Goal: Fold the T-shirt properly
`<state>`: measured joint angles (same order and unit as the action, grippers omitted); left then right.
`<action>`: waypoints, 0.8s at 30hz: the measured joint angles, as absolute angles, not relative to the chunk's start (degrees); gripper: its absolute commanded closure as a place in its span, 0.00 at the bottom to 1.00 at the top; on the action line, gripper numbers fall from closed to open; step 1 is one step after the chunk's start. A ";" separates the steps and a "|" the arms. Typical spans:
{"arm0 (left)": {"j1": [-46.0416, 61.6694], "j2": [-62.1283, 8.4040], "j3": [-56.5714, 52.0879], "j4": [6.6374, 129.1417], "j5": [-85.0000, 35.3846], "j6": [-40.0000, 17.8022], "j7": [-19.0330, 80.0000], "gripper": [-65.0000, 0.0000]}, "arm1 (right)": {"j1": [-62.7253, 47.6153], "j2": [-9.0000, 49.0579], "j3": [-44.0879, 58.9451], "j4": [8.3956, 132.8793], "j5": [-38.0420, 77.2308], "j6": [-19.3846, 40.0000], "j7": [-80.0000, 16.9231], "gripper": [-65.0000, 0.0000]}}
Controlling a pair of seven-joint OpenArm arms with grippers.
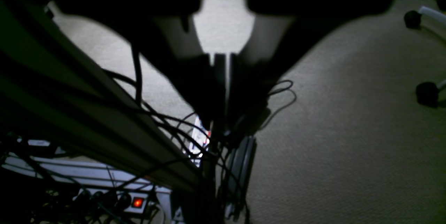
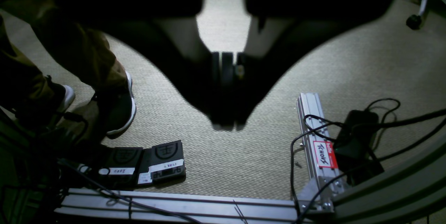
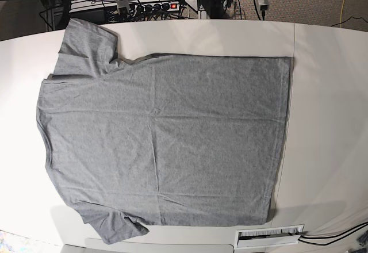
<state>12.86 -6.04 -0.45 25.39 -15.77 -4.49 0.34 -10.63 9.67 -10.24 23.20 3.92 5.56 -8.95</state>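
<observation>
The heather-grey T-shirt lies spread flat on the white table in the base view. Its neckline is at the left, its straight hem at the right, and one sleeve points to the far left corner while the other reaches the near edge. Both arms show at the top of the base view. In the left wrist view my left gripper is shut with nothing in it, hanging over the carpet and a tangle of cables. My right gripper is also shut and empty, above the carpeted floor.
A cable slot sits in the table's near edge. On the floor are two foot pedals, a person's shoes, aluminium frame rails, a power strip with a red light and chair castors.
</observation>
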 measured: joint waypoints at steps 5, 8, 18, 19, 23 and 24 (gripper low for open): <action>13.15 -6.02 -0.43 26.00 -15.79 -4.49 0.32 1.00 | -10.66 9.67 -10.24 23.20 3.90 5.58 -8.97 1.00; 13.15 -6.04 -0.45 26.00 -15.79 -4.49 0.32 1.00 | -10.63 9.67 -10.24 23.20 3.92 5.56 -8.95 1.00; 13.15 -6.04 -0.45 26.00 -15.79 -4.49 0.32 1.00 | -10.63 9.67 -10.24 23.22 3.92 5.56 -8.97 1.00; 13.15 -6.04 -0.45 26.00 -15.79 -4.49 0.32 1.00 | -10.66 9.67 -10.24 23.22 3.90 5.56 -8.95 1.00; 13.41 -6.07 -0.45 26.11 -15.79 -4.49 0.27 1.00 | -10.68 9.69 -10.24 23.22 3.92 5.56 -8.97 1.00; 13.74 -6.17 -0.43 26.30 -15.94 -4.49 0.27 1.00 | -10.83 9.69 -10.24 23.29 3.92 5.56 -8.95 1.00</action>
